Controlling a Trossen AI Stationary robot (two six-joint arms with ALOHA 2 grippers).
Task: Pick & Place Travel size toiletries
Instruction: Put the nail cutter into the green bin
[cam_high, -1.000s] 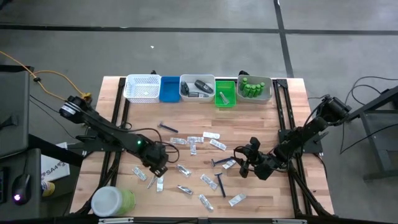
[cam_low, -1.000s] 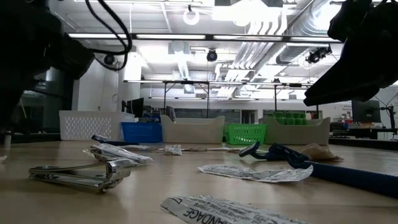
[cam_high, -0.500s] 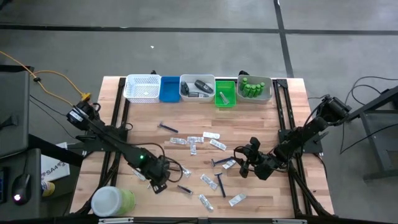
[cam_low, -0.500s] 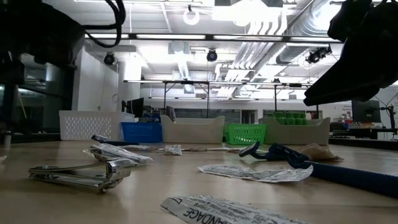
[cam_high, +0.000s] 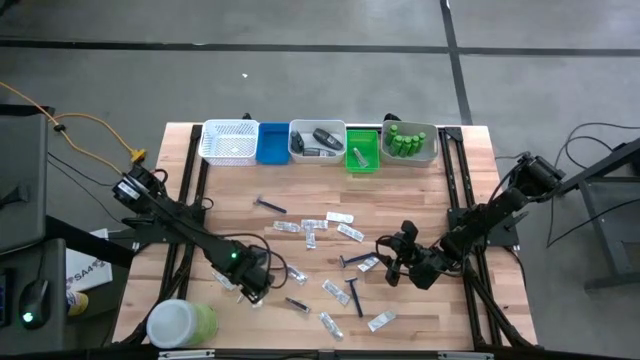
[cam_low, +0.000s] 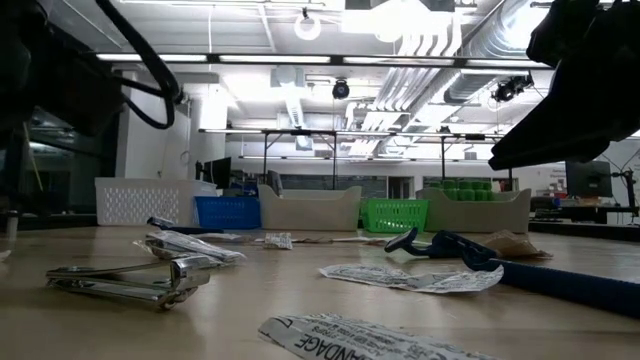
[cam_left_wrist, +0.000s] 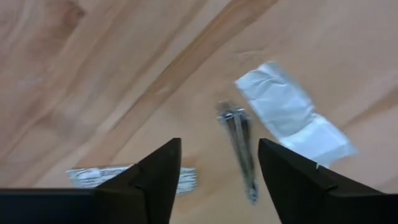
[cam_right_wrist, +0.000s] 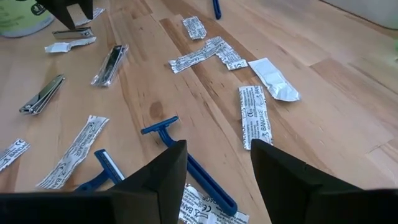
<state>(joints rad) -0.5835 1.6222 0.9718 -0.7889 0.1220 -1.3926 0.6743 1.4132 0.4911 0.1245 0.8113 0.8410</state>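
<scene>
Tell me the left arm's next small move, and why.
Probably lower the left tool straight down and close. Its dark fingers stand open above the slim silvery metal nail clipper lying on the wooden table, between a white sachet and a printed strip.

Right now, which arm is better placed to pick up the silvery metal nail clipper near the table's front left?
Left. The left gripper hangs open right above the silvery metal nail clipper, which lies between its fingers. The right gripper waits across the table.
</scene>
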